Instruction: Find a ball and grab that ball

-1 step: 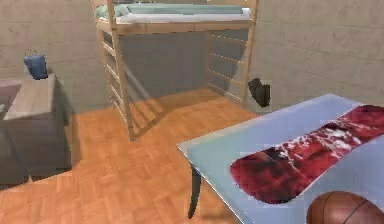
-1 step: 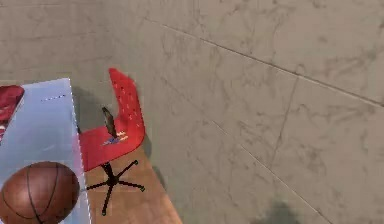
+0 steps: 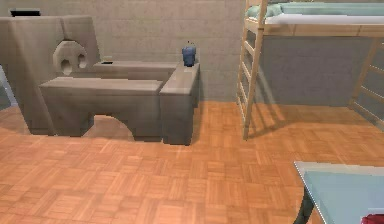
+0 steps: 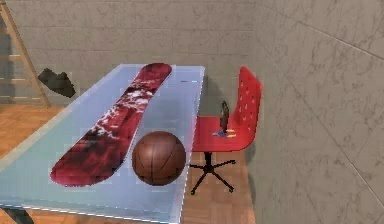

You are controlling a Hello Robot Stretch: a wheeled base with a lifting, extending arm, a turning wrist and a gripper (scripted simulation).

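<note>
Basketball (image 4: 159,158) seen on glass worktop (image 4: 186,108) beside snowboard (image 4: 115,125); judged light, roll-prone; best taken across widest middle. State of jaws cannot be told.

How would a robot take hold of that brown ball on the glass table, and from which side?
Probably across its widest middle, since the ball is round with no handle. Coming from the near edge of the table looks best: the ball sits close to it, and the red snowboard lies close along the ball's left in the arm side view.
</note>
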